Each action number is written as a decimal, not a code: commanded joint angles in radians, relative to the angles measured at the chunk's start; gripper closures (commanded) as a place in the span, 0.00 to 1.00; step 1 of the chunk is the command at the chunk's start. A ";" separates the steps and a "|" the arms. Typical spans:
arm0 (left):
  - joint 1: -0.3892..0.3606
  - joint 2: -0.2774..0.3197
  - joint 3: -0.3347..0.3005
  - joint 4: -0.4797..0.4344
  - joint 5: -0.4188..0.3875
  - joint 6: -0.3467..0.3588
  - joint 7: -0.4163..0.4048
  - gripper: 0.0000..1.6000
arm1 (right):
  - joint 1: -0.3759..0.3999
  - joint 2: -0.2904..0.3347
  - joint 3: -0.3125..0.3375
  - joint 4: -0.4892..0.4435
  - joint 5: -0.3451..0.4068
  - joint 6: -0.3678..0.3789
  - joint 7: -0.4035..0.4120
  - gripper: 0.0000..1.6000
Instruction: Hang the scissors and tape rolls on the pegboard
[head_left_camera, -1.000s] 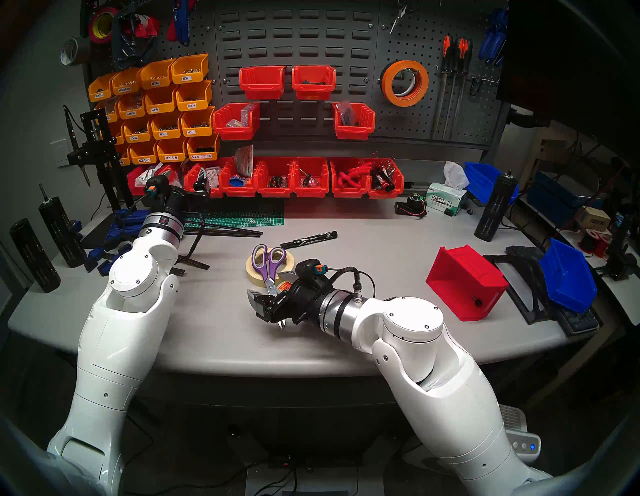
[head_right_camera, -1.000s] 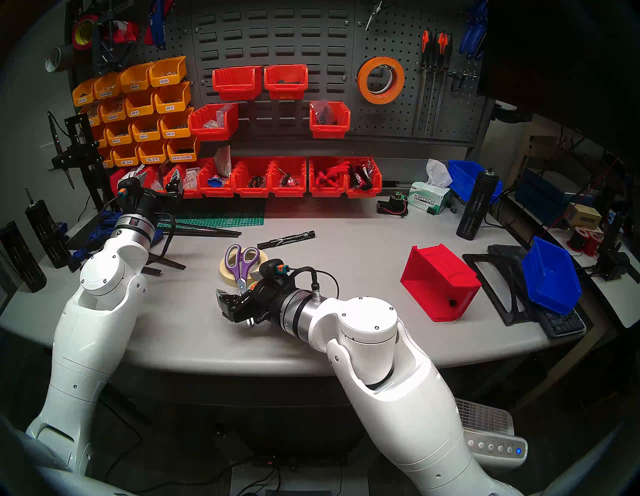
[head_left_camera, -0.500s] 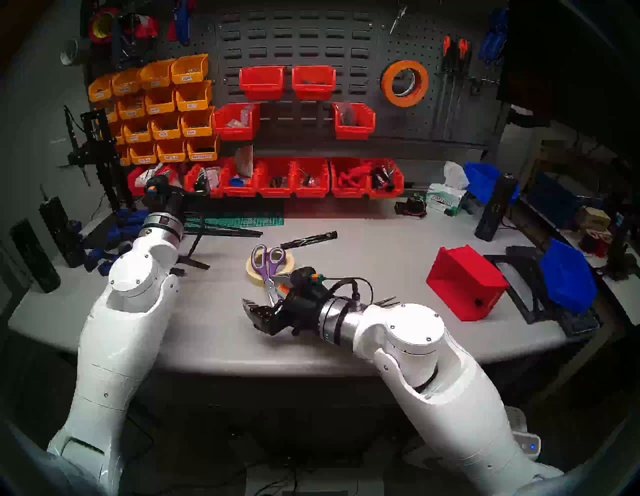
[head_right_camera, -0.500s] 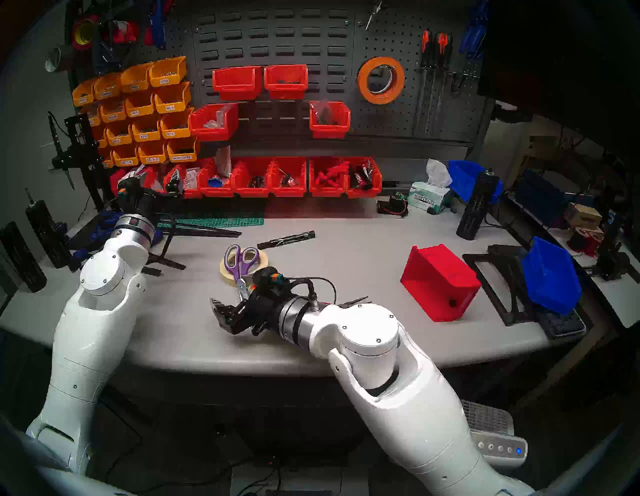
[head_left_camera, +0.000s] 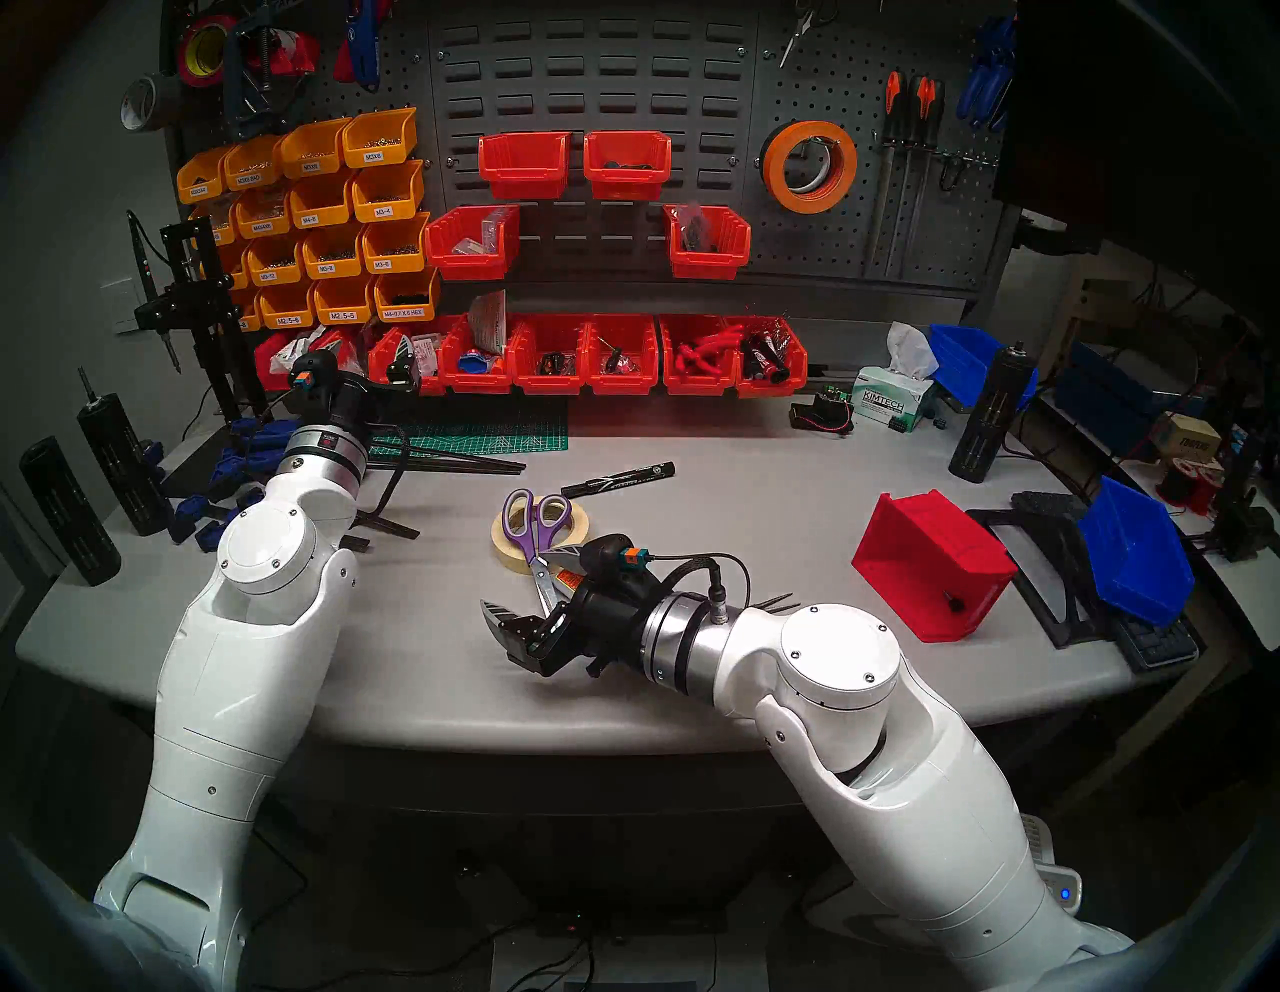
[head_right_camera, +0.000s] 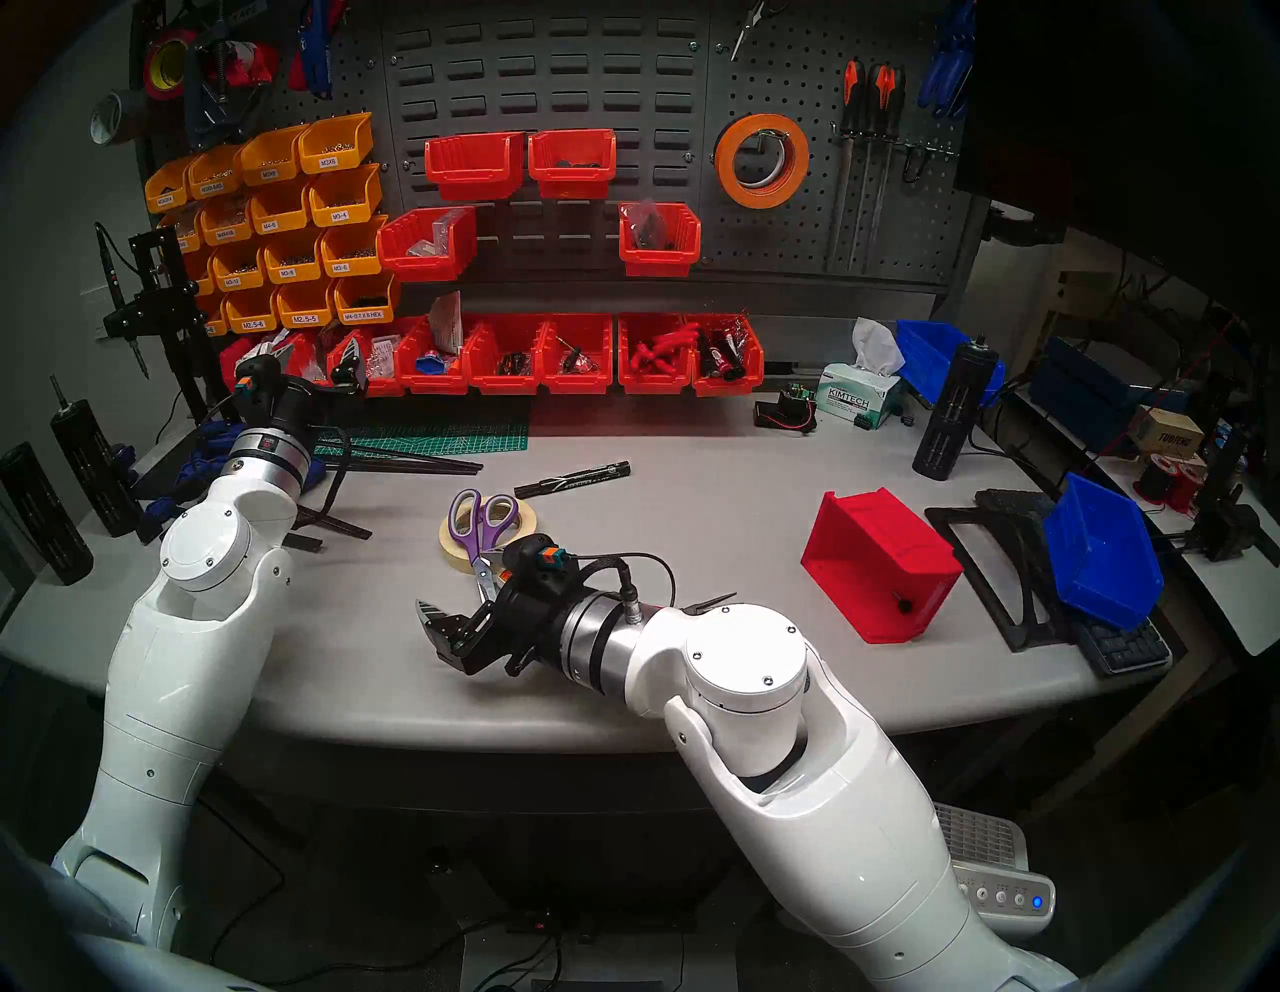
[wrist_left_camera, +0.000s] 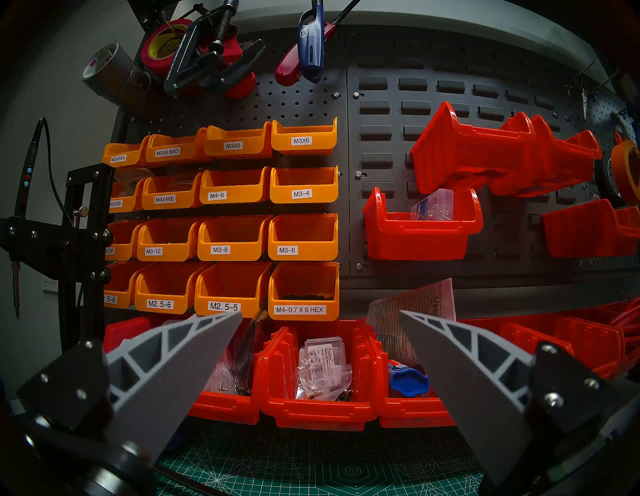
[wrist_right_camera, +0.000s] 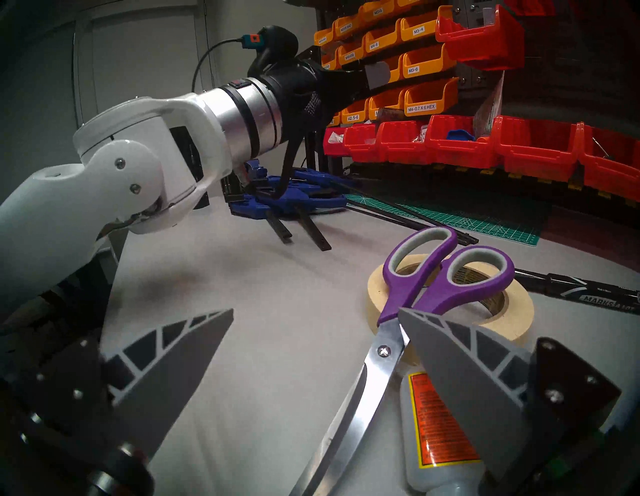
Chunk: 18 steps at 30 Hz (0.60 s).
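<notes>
- The right tool (head_left_camera: 509, 634) hangs low over the grey bench (head_left_camera: 727, 526), pointing level toward 9 o'clock in the head view, its two grey ribbed fingers spread wide with nothing between them
- In the right wrist view its right finger (wrist_right_camera: 460, 363) sits in front of the scissors (wrist_right_camera: 412, 304) just below the purple handles; whether it touches the blades cannot be told
- The scissors lie with their handles on top of the cream tape roll (head_left_camera: 509, 551) and their silver blades running toward 5 o'clock, down past the roll onto the bench
- A small clear bottle with an orange label (wrist_right_camera: 440, 433) lies just beside the blades, at 3 o'clock of them in the wrist view
- A black marker (head_left_camera: 616, 479) lies at 1 o'clock of the cream tape roll, near but apart from it
- The orange tape roll (head_left_camera: 809, 166) hangs on a hook on the pegboard (head_left_camera: 921, 228), at 1 o'clock of the right tool, with orange-and-black-handled tools (head_left_camera: 907, 104) to its right
- An overturned red bin (head_left_camera: 931, 564) stands at 3 o'clock, well apart
- The left tool (wrist_left_camera: 320, 313) is raised before the row of red bins (wrist_left_camera: 318, 412) at 10 o'clock, its fingers parted wide and empty
</notes>
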 joint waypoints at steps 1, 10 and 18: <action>-0.029 0.001 -0.013 -0.030 -0.002 -0.012 0.002 0.00 | 0.000 -0.006 -0.001 -0.054 0.001 0.024 -0.007 0.00; -0.029 0.001 -0.013 -0.030 -0.002 -0.012 0.002 0.00 | -0.025 -0.007 -0.003 -0.054 0.001 0.057 -0.014 0.00; -0.029 0.001 -0.013 -0.030 -0.002 -0.012 0.002 0.00 | -0.031 -0.005 -0.005 -0.053 -0.001 0.057 -0.018 0.00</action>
